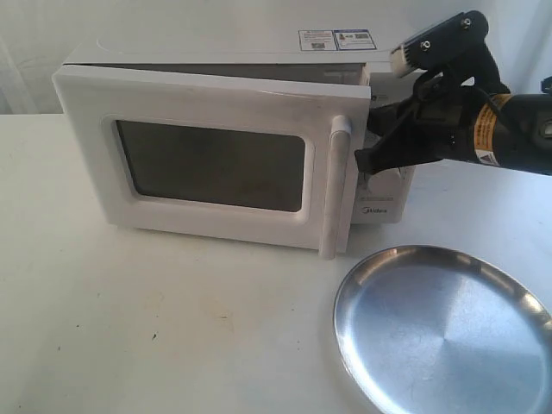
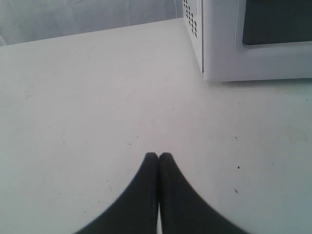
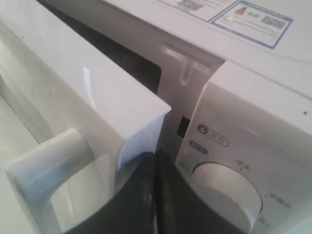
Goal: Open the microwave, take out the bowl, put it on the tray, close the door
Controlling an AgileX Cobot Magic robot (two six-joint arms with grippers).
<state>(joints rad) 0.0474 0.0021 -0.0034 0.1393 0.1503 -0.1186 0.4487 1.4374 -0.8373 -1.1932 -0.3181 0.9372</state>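
Observation:
The white microwave [image 1: 259, 52] stands at the back of the table with its door [image 1: 211, 159] swung partly open toward the front. The bar handle [image 1: 335, 185] runs down the door's free edge. My right gripper [image 1: 364, 159] is shut, its tips pushed into the gap between the door's edge [image 3: 141, 122] and the control panel, just beside a round dial [image 3: 226, 187]. The steel tray [image 1: 444, 332] lies at the front right. The bowl is hidden. My left gripper [image 2: 158, 156] is shut on nothing, held back over the bare table, well short of the microwave.
The white table [image 1: 172, 328] spreads in front of and left of the microwave. The open door juts out over the table toward the tray. My right arm [image 1: 492, 129] reaches in from the right edge, above the tray.

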